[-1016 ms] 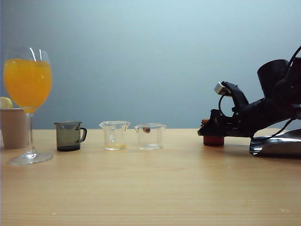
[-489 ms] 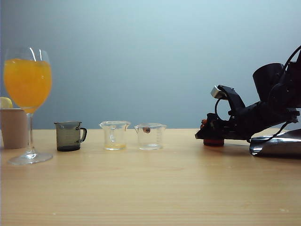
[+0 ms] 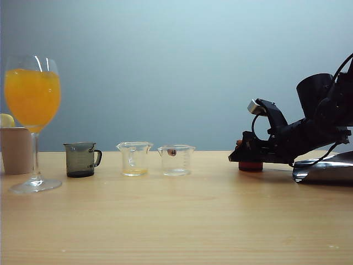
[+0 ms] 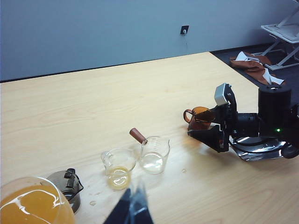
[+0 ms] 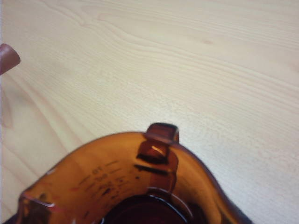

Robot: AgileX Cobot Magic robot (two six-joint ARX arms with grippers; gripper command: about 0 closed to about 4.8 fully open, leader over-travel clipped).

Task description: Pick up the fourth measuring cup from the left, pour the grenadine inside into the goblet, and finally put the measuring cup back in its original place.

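Amber-orange fourth measuring cup (image 4: 202,116) upright on wood table at far right of cup row, between my right gripper's (image 4: 205,127) wide-spread jaws. Dark red grenadine (image 5: 147,212) pooled in its base. Tall stemmed goblet (image 3: 33,118) at table's far left, upright, bowl mostly full of orange liquid.

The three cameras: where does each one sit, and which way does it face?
Exterior view: low at the table edge, facing the grey wall; shows the right gripper around the small amber-orange measuring cup.
Left wrist view: high above, looking across the table; the left gripper shows.
Right wrist view: close above that cup; no fingers show.
All three share the cup.
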